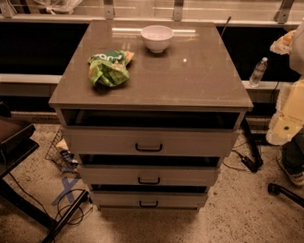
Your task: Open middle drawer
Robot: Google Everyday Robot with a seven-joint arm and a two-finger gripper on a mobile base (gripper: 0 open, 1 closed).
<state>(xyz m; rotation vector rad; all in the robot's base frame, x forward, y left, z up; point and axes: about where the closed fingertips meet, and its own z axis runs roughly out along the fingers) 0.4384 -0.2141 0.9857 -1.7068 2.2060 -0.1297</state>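
- Spotted pincer (283,129) at far right, well apart from cabinet (193,80); could not tell how open.
- Judged middle drawer (110,174), between the other two fronts, rigid and fairly heavy.
- Favoured hooking its central bar handle (149,180).

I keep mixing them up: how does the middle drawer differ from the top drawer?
The middle drawer has a shorter front panel than the top drawer. The middle drawer sits below the top drawer, with a thinner dark gap above it. Both are grey-beige with a dark central bar handle. The claw is in view at far right.
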